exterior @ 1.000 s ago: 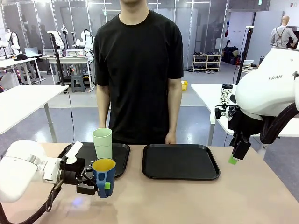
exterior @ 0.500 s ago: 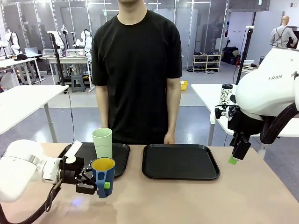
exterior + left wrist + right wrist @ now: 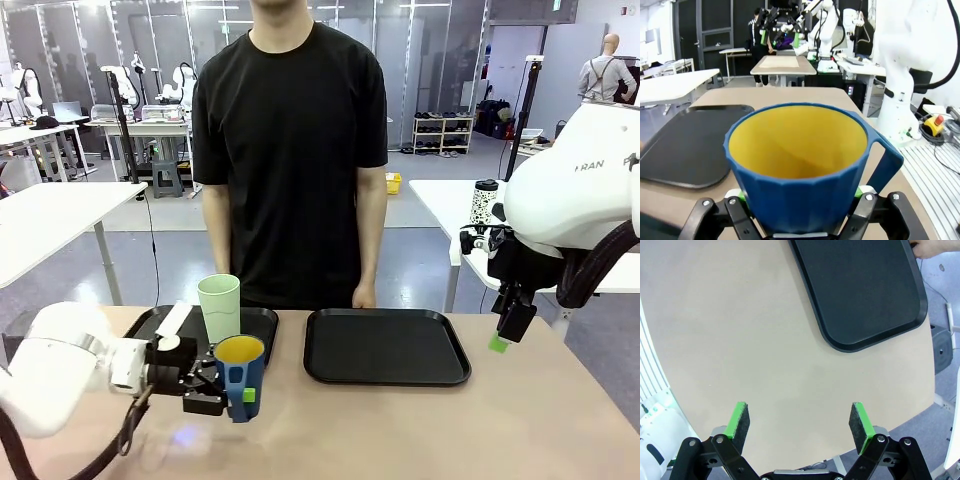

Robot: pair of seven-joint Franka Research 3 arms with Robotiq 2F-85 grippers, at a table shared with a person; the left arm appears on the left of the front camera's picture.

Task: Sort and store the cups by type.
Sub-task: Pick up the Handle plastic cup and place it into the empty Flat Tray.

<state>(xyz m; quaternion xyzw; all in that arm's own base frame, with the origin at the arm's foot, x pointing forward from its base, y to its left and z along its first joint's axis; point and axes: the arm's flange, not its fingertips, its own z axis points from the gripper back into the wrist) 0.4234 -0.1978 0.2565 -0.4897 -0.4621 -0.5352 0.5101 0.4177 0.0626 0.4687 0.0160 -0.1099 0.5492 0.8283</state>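
My left gripper (image 3: 232,392) is shut on the dark blue handled mug (image 3: 241,376) with the yellow inside, holding it upright just above the table in front of the left black tray (image 3: 262,335). In the left wrist view the mug (image 3: 805,195) sits between the green pads, with its handle to the right. The tall pale green tumbler (image 3: 219,308) stands upright on the left tray, behind the mug. My right gripper (image 3: 505,335) hangs open above the table's right side, and the right wrist view shows nothing between the fingers of this gripper (image 3: 799,415).
A second black tray (image 3: 386,348) lies at centre right, also in the wrist views as the tray (image 3: 860,290) and tray (image 3: 685,145). A person stands at the far edge, one hand (image 3: 364,296) by that tray. A speckled travel tumbler (image 3: 484,201) stands on another table behind.
My left gripper has carried the blue mug a little to the right, toward the table's middle. The right arm has not moved.
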